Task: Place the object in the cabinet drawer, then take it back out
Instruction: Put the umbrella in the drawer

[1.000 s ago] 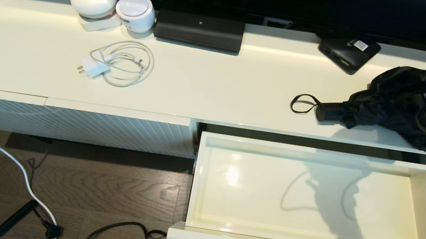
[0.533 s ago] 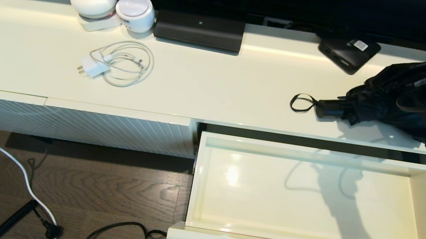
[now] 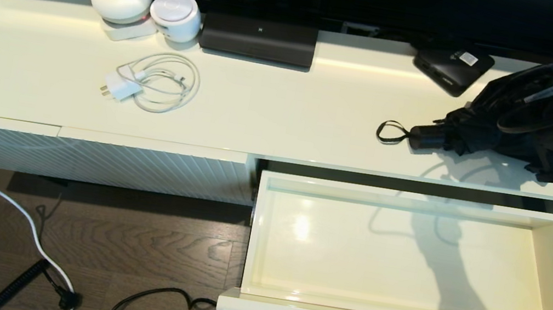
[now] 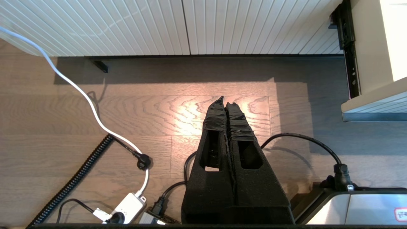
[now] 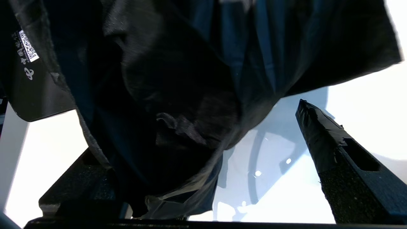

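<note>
Nearest, the cabinet drawer (image 3: 405, 253) stands pulled fully out with nothing inside, so the way in is open from above. Down beside the ribbed cabinet front, the left end effector (image 4: 228, 108) hangs parked over the floor, its fingers pressed together on nothing.

Beyond the drawer, on the cabinet's top surface (image 3: 261, 114), the black folding umbrella (image 3: 487, 122) lies at the right end, near the front edge above the drawer. Its long axis runs roughly left to right, canopy end tilted up, with the short handle (image 3: 426, 138) and wrist loop (image 3: 390, 132) pointing left.

The right end effector (image 5: 203, 165) has its fingers spread wide, baggy fabric bunched between them; a firm hold is doubtful, since one finger (image 5: 337, 143) stands clear of the cloth.
</note>
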`<state>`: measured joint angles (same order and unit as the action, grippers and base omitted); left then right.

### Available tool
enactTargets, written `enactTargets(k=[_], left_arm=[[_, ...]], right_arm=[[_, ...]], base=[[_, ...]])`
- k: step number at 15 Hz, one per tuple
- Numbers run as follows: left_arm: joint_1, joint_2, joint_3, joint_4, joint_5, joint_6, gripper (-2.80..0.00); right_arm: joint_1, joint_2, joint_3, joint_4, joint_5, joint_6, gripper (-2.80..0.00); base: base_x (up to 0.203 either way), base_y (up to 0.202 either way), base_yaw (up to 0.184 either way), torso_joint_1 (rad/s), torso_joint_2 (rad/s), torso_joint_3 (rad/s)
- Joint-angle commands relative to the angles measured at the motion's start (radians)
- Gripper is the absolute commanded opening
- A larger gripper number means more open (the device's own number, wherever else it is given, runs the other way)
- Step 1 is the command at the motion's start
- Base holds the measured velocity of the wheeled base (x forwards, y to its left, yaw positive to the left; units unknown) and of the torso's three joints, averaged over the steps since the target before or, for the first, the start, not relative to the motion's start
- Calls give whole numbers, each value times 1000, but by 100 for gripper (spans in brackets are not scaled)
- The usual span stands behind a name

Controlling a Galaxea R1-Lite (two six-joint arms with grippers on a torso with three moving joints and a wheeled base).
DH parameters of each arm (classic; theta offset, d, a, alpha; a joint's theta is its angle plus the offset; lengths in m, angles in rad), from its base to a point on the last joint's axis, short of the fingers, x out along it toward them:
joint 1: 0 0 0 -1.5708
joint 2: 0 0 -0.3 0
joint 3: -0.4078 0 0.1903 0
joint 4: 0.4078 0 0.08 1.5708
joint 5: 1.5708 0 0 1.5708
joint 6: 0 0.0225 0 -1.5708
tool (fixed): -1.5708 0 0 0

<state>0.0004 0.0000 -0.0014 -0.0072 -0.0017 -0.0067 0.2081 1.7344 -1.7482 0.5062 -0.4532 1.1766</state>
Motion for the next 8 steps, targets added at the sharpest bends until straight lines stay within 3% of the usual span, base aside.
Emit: enactTargets(k=[1, 8], left_arm=[[1, 0, 0, 0, 0, -1, -280], [1, 0, 0, 0, 0, -1, -280]], right_arm=[[1, 32, -9, -16, -1, 0, 0], [-19, 70, -43, -44, -1, -34, 0]], base=[[0, 0, 0, 0, 0, 0], [0, 0, 0, 0, 0, 0]])
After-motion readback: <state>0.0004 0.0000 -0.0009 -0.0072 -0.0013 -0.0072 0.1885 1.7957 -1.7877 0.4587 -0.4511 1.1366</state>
